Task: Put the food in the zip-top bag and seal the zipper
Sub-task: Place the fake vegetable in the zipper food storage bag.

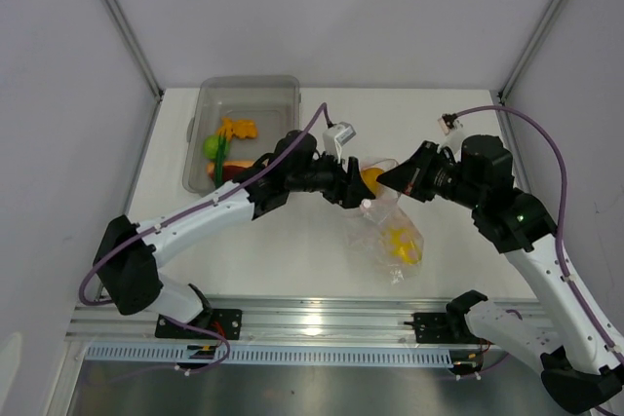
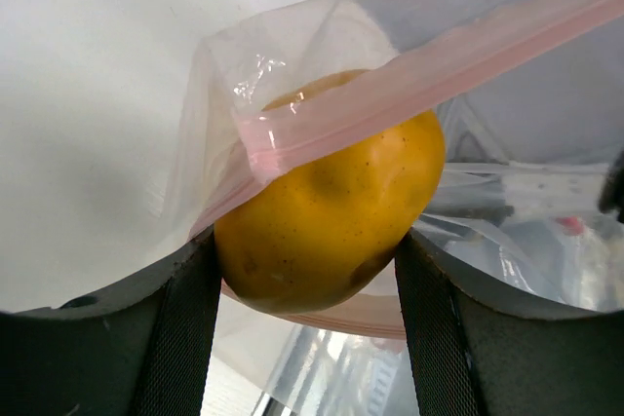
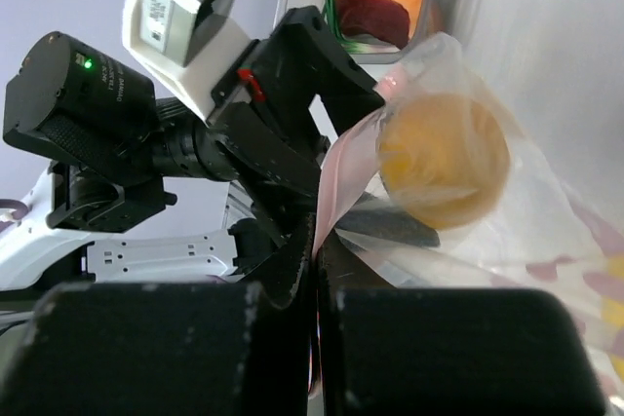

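My left gripper [image 2: 307,245] is shut on the orange fruit [image 2: 331,211], one finger pressed to each side. It holds the fruit in the mouth of the zip-top bag [image 1: 395,231], with the pink zipper [image 2: 439,65] draped across the fruit's top. The right gripper [image 3: 322,241] is shut on the zipper [image 3: 341,172], holding the bag's mouth edge up. In the top view the two grippers meet mid-table, left gripper [image 1: 359,182] and right gripper [image 1: 390,179]. A yellow lemon [image 1: 400,241] lies inside the bag.
The clear grey bin [image 1: 244,93] stands at the back left. It holds an orange cluster [image 1: 237,129], a green lime [image 1: 211,146], a green stalk [image 1: 221,161] and a dark-red slice [image 1: 241,168]. White walls close in both sides.
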Controlling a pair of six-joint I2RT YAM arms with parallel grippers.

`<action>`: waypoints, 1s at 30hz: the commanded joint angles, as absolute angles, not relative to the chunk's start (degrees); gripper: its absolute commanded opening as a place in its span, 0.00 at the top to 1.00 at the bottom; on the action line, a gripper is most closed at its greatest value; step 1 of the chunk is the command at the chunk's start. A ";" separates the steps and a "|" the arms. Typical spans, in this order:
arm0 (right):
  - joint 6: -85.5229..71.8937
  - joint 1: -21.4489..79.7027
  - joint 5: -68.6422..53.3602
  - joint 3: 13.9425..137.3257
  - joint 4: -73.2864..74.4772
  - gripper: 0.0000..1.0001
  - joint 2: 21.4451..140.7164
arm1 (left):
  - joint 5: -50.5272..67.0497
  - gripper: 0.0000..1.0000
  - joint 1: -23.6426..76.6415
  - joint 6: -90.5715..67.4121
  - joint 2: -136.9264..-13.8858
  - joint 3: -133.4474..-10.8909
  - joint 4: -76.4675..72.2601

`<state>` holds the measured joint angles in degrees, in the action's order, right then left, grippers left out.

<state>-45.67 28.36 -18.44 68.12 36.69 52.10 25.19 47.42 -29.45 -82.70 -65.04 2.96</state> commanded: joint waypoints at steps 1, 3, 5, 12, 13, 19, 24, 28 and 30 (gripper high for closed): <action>-43.42 28.39 -20.39 71.45 33.66 1.00 52.64 | 24.17 0.75 48.51 -23.48 -84.81 -71.10 16.48; -42.54 28.30 -21.88 71.72 33.92 1.00 53.35 | 23.73 0.75 48.52 -22.94 -85.25 -74.52 20.02; -41.40 28.30 -22.59 72.07 34.71 1.00 54.31 | 23.82 0.75 48.52 -21.62 -86.30 -77.94 25.10; -38.24 28.39 -21.45 71.02 38.05 1.00 54.58 | 21.89 0.66 48.78 -17.23 -88.41 -89.27 39.69; -37.80 28.39 -20.31 70.84 39.19 1.00 54.49 | 20.75 0.64 48.87 -16.10 -88.50 -90.08 41.29; -37.44 28.48 -20.65 67.68 38.68 1.00 53.26 | 17.05 0.46 49.13 -15.20 -90.00 -94.04 46.93; -37.18 28.56 -21.27 67.59 38.67 1.00 53.09 | 14.68 0.01 49.13 -16.96 -88.25 -92.29 44.74; -37.18 28.48 -21.71 67.59 38.59 1.00 52.82 | 13.54 0.00 49.13 -17.40 -87.71 -92.28 43.85; -37.18 28.48 -21.97 67.68 38.50 1.00 52.65 | 11.96 0.00 49.13 -17.75 -87.54 -92.72 44.56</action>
<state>-38.30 28.38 -20.71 67.29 39.62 53.95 14.96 48.84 -17.10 -89.19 -91.72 44.45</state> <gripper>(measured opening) 0.002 0.994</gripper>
